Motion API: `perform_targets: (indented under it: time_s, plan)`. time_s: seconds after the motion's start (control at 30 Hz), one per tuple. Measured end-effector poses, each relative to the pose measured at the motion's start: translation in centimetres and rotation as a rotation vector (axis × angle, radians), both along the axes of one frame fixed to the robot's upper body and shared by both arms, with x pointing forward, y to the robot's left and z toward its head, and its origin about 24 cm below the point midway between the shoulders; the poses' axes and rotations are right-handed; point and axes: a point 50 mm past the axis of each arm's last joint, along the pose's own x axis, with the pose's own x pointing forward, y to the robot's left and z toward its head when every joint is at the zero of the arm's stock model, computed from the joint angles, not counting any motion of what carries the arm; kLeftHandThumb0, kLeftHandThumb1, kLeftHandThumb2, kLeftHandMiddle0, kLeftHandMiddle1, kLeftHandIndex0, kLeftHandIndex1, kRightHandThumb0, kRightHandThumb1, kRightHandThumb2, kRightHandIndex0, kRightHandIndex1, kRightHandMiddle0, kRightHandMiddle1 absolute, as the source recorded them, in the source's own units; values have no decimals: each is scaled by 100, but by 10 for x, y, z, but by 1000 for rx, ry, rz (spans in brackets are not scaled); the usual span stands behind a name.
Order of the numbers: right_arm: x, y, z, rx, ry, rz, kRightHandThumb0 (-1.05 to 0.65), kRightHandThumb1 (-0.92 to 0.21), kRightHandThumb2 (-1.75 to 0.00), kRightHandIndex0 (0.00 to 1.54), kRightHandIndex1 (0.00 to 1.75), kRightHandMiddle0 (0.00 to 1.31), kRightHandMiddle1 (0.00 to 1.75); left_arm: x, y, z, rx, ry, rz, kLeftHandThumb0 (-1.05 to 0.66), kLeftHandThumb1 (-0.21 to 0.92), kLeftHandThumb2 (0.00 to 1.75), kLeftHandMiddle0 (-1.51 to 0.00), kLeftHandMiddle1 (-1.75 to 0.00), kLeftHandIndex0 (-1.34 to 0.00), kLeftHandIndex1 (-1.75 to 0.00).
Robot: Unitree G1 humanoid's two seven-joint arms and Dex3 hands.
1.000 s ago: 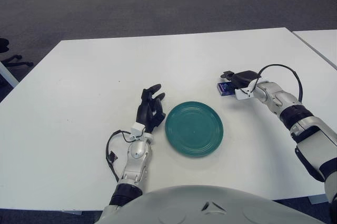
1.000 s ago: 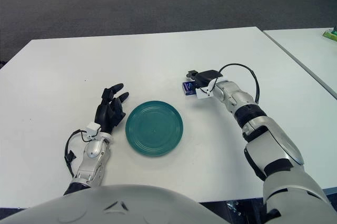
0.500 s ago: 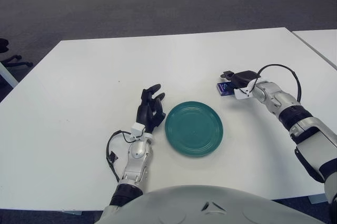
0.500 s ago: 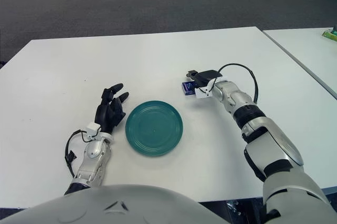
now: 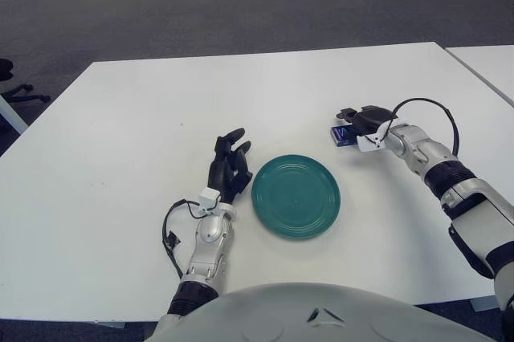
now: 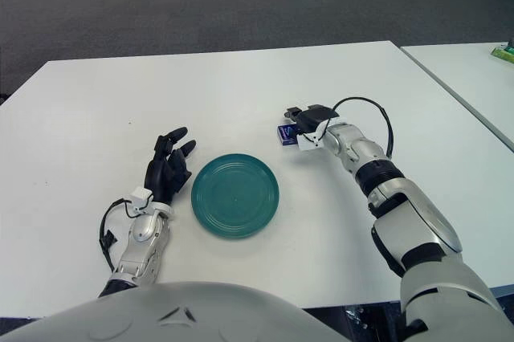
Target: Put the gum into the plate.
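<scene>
Almost nothing has moved since the earlier frames: only the right hand (image 5: 359, 121) sits a very little lower over the gum, and all the other things keep their places. The gum (image 5: 343, 136) is a small dark blue pack that lies on the white table (image 5: 128, 117), toward the right edge and about midway between the far edge and the near edge. The right hand is on top of the pack, its black fingers (image 6: 307, 113) bent down around it, but I cannot tell if they really grip it or only touch it. The pack is outside the plate, just beside its far right rim. The green plate (image 5: 295, 196) stands in the middle of the table, closer to the near edge, and holds nothing. The left hand (image 5: 228, 167) rests on the table just beside the left rim of the plate, with its fingers relaxed and a little spread, holding nothing.
</scene>
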Motion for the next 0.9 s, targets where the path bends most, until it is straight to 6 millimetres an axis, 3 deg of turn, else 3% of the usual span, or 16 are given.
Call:
perform_targets:
  time_s: [0.37,0.53,0.9]
  plan:
    - [1,0,3,-5,32,0,-75,-92,-48,19,57,0,50,0,1,0,-27,5,6,-84,92,80,-34,-61,-9,-99]
    - [2,-1,10,-8,86,-2,-80,-92,-52,28,31,0,50,0,2,0,-36,5,9,-84,92,80,-32,-60,-9,-99]
    - [0,-3,22,11,213,-14,-84,-92,-60,41,21,0,46,0,1,0,-41,3,0,-83,92,78,-33,-60,-11,-99]
